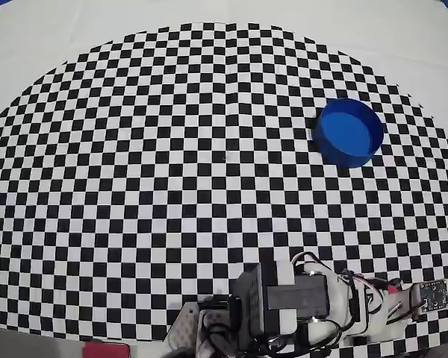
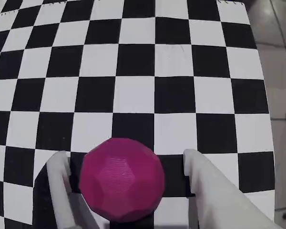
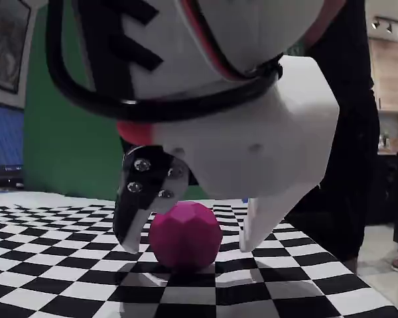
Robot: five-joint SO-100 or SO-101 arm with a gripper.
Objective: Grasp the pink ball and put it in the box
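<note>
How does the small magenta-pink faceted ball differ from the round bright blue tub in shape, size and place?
The small magenta-pink faceted ball is a closed, faceted sphere; the round bright blue tub is a low, open cylinder. The ball lies between the fingers of the gripper, with gaps on both sides; the tub stands alone, far from the arm. Size cannot be compared: no view shows both. Both rest on the checkered cloth.

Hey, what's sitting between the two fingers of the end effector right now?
The pink ball, resting on the checkered mat. The wrist view shows a finger on each side; the fixed view shows small gaps, so the end effector is open around it.
</note>
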